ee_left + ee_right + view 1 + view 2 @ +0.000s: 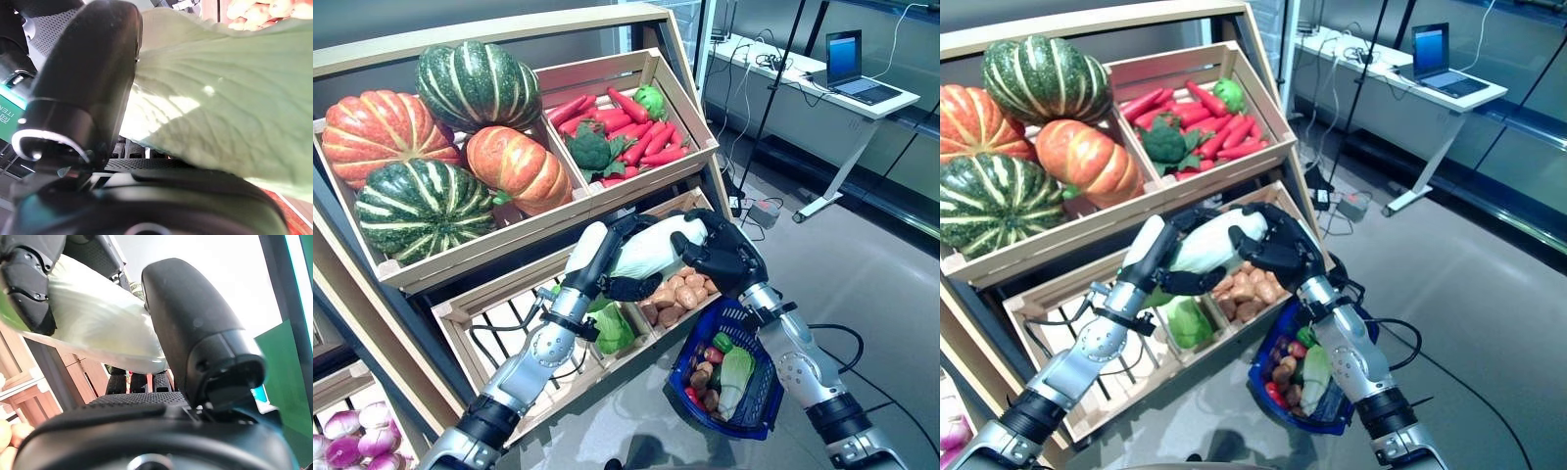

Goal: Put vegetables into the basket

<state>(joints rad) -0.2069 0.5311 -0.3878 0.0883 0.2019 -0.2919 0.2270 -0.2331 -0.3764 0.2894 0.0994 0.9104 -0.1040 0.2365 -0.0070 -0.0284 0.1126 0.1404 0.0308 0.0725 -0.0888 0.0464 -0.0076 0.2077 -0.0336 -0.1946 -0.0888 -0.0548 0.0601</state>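
Gripping one pale green-white leafy cabbage (651,250) together, left robot hand (607,264) and right robot hand (720,257) curl around it, evidently passing it towards the blue plastic basket (759,411) below.

Crates (636,186): pale unfinished wood, matt, visible grain. Pumpkins (475,83): smooth, ribbed, slight sheen. Cabbage (651,250): pale green-white, veined leaf, satin look. Left hand (631,284) & right hand (724,257): black plastic shells, glossy on thumbs, w/ textured rubbery palm pads in wrist views. Forearms (543,348): silver-grey metal, brushed. Basket (759,397): blue plastic mesh. Floor (881,284): grey, smooth, semi-gloss. Desk (822,83): white, matt top.
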